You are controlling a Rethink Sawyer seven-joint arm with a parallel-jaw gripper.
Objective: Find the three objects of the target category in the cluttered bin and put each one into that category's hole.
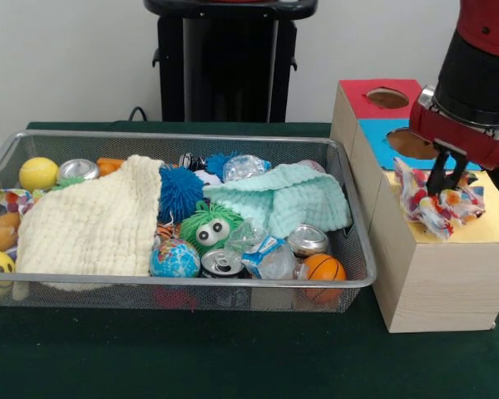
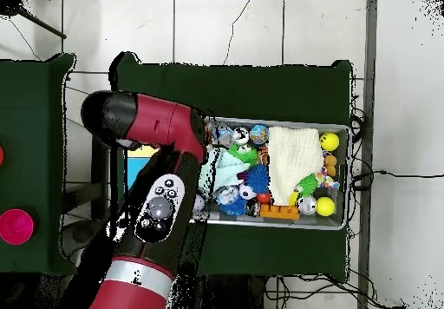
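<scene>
My gripper hangs over the yellow top of the wooden box, shut on a crumpled multicoloured cloth that rests on that yellow surface. Any hole in the yellow part is hidden under the cloth. In the wire bin lie a cream knitted cloth on the left and a mint cloth on the right. From overhead the arm covers the box and hides the gripper; the cream cloth and mint cloth show in the bin.
The box also has a red section with a round hole and a blue section with a hole. The bin holds a blue spiky ball, a green googly-eyed toy, a globe ball, cans, a basketball and yellow balls.
</scene>
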